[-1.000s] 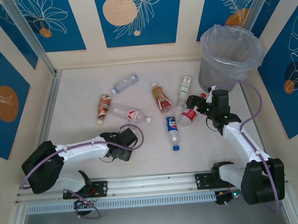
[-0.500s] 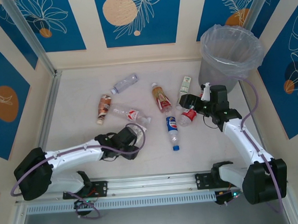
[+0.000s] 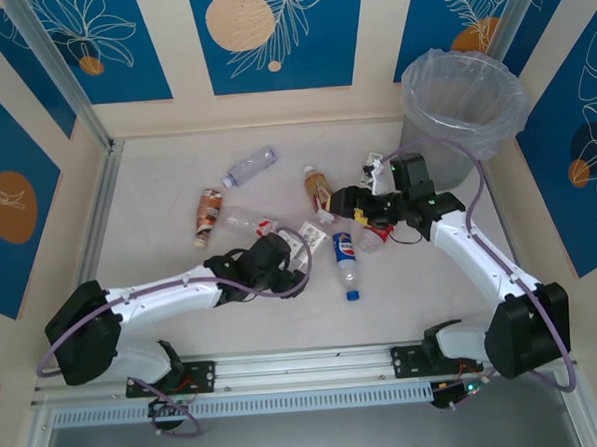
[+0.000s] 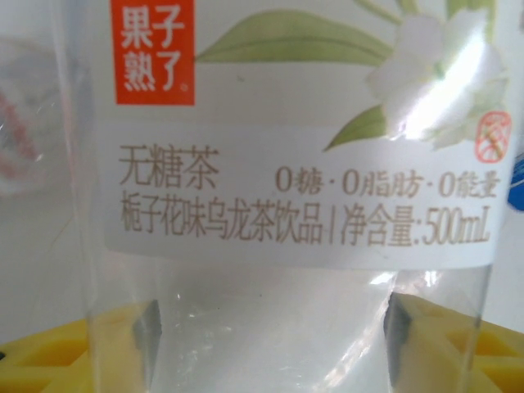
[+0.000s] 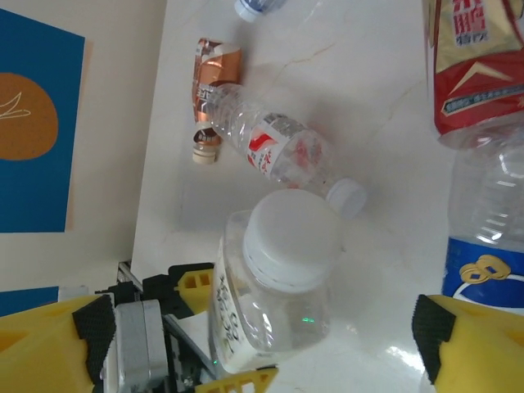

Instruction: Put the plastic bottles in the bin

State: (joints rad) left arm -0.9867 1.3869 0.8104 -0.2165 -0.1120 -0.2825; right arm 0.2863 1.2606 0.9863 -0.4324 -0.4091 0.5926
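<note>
**While one bottle sits clamped in a gripper, the rest lie loose on the worktop**

Where the two arms meet near the middle of the worktop [image 3: 167, 190], a white-labelled bottle [image 3: 317, 237] with a white cap and green leaves printed on its label is held in the left gripper [image 3: 302, 245]. The yellow fingers [image 4: 41, 360] press on either side of its clear lower body, and its cap end points towards the right arm. I cannot tell whether it touches the worktop.

The other plastic bottles lie on their sides around it:
- A blue Pepsi bottle [image 3: 345, 256] is just to its right.
- A red-labelled bottle [image 3: 372, 238] lies partly under the right gripper [image 3: 356, 208].
- A red-and-gold bottle [image 3: 319, 190] lies just behind it.
- A clear red-white bottle [image 3: 248, 222] lies to its left.
- A brown-labelled bottle [image 3: 209, 213] lies just beside the red-white one.
- A pale clear bottle [image 3: 249, 167] lies farthest back.

The bin [image 3: 454, 135], grey and lined with a crinkly clear bag, stands in the far right corner, well apart from the held bottle. The right gripper hangs above the cluster with its jaws spread wide and nothing in them. Blue panels [image 3: 274, 35] with leaf patterns wall in the worktop.
</note>
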